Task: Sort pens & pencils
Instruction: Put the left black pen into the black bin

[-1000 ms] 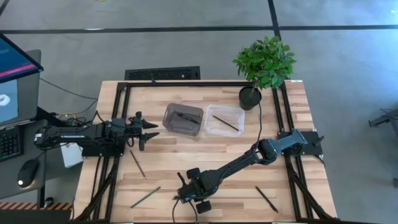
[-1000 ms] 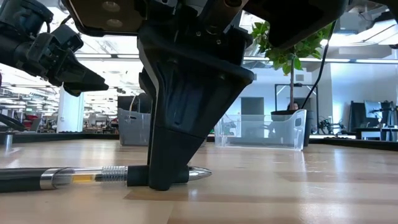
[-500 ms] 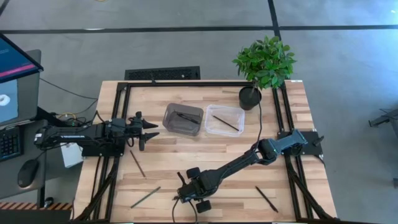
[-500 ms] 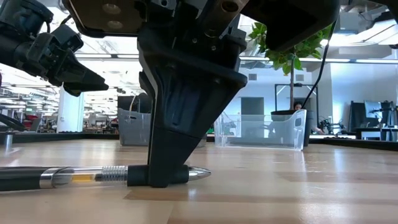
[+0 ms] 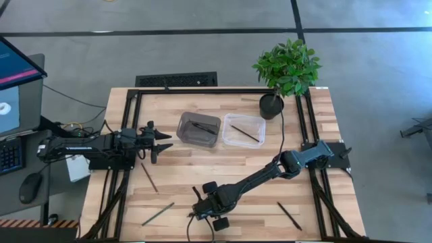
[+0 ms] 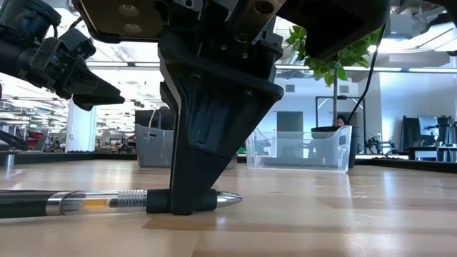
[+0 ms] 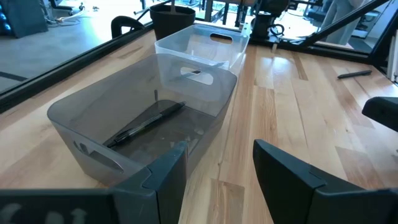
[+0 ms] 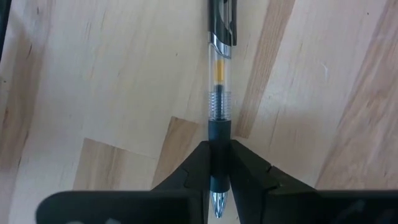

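Observation:
A pen (image 8: 219, 93) with a clear barrel, black grip and silver tip lies flat on the wood close to the table's near edge, also in the low view (image 6: 100, 203). My right gripper (image 8: 219, 155) is shut on it (image 5: 204, 210). My left gripper (image 7: 217, 162) hovers open above the table's left side (image 5: 164, 144), short of the grey tray (image 5: 182, 125). That tray has a black pen (image 7: 146, 124) lying on its floor. The clear tray (image 5: 229, 138) beside it has a thin pencil (image 5: 246, 133) on its floor. My right gripper pinches the pen's black grip section (image 8: 219, 134), close to the silver tip (image 6: 230, 200), between its two fingers. The fingers (image 6: 191, 178) come from above, pointing down, and lie across the pen. The pen rests level on the table along its whole length.
Two thin pencils lie loose on the table's left near part (image 5: 149, 177) (image 5: 158, 214). A dark pen (image 5: 289, 215) lies at the right near corner. A potted plant (image 5: 287, 67) stands at the far right, behind the clear tray. Black frame rails run along the table's edges.

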Controlling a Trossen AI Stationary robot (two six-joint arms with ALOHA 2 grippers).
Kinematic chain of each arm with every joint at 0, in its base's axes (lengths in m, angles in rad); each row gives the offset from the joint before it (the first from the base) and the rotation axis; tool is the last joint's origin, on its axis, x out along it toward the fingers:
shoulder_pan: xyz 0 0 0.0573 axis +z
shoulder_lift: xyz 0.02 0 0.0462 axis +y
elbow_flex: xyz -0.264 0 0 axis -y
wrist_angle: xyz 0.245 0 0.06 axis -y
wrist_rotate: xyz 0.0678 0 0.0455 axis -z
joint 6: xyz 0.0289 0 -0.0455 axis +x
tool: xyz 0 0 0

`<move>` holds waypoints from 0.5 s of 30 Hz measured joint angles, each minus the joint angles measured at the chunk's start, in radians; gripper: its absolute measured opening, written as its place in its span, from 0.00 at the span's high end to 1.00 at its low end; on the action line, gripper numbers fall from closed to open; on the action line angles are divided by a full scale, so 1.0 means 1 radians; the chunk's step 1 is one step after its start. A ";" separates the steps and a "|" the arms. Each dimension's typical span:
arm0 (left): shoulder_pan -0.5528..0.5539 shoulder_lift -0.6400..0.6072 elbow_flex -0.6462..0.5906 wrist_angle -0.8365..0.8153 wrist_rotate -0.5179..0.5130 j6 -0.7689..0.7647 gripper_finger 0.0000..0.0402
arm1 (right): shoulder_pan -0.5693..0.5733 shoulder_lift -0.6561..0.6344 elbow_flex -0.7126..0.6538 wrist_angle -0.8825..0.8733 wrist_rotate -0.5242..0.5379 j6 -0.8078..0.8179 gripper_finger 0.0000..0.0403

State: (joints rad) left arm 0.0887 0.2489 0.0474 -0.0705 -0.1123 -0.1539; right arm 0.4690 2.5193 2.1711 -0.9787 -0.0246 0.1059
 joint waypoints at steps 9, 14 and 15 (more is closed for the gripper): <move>0.000 0.000 0.000 0.000 0.000 0.000 0.57 | -0.005 -0.012 0.043 -0.016 0.000 0.058 0.82; 0.000 0.000 0.000 0.000 0.000 -0.001 0.57 | -0.013 -0.016 0.127 -0.070 0.011 0.082 0.82; 0.000 0.000 0.000 0.000 0.000 -0.007 0.57 | -0.017 -0.017 0.141 -0.079 0.025 0.088 0.82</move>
State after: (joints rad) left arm 0.0887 0.2489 0.0471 -0.0706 -0.1119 -0.1607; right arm 0.4525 2.5018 2.3126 -1.0579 0.0007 0.1937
